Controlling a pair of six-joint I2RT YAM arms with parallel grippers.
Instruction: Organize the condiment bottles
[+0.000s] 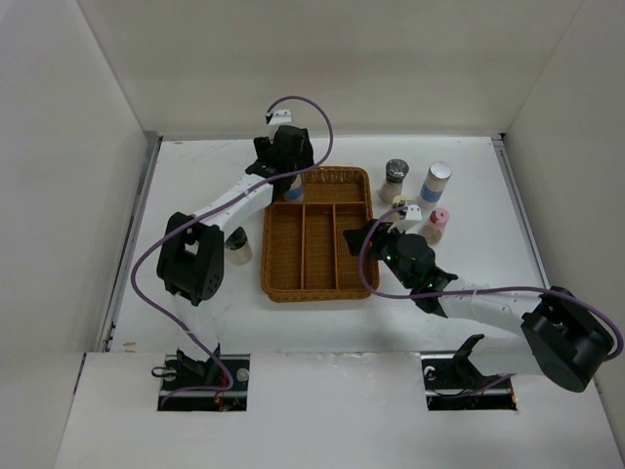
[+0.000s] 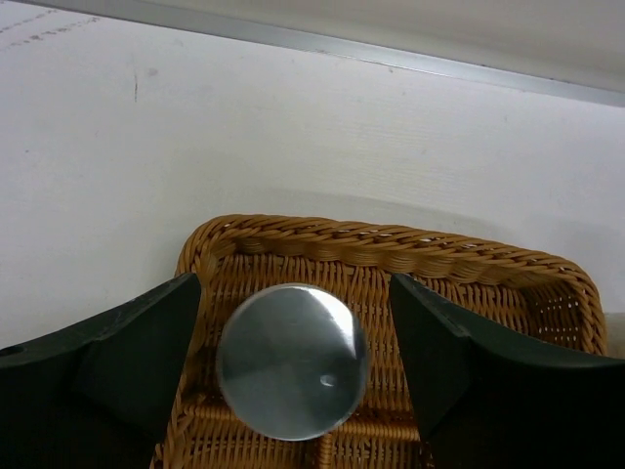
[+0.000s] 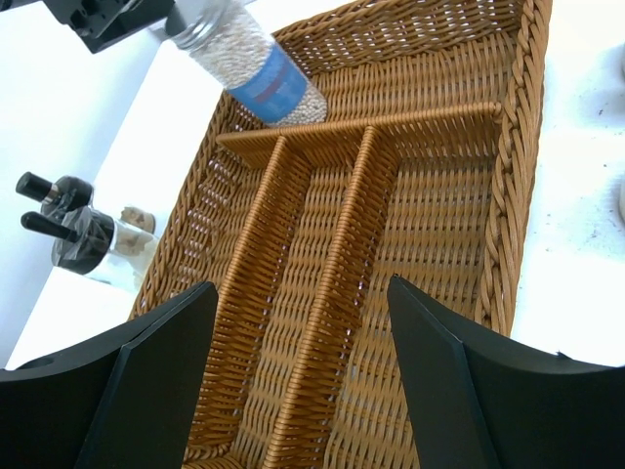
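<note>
In the left wrist view a silver-capped condiment bottle (image 2: pixel 293 362) stands in the far cross compartment of the brown wicker tray (image 2: pixel 391 249). My left gripper (image 2: pixel 295 293) is open around it, with a gap on each side of the cap. The right wrist view shows the same bottle (image 3: pixel 266 80), white grains and a blue label, upright under the left gripper. My right gripper (image 3: pixel 301 288) hangs open and empty over the tray's long compartments (image 3: pixel 322 293). From above, the left gripper (image 1: pixel 283 168) is at the tray's far left corner and the right gripper (image 1: pixel 369 240) is at its right side.
Right of the tray (image 1: pixel 273 283) stand a dark-grey-capped bottle (image 1: pixel 395 177), a silver-capped white-and-blue one (image 1: pixel 436 182), a cream-capped one (image 1: pixel 400 203) and a pink-capped one (image 1: pixel 437 223). A dark-capped bottle (image 1: pixel 237 244) stands left of the tray, beside the left arm.
</note>
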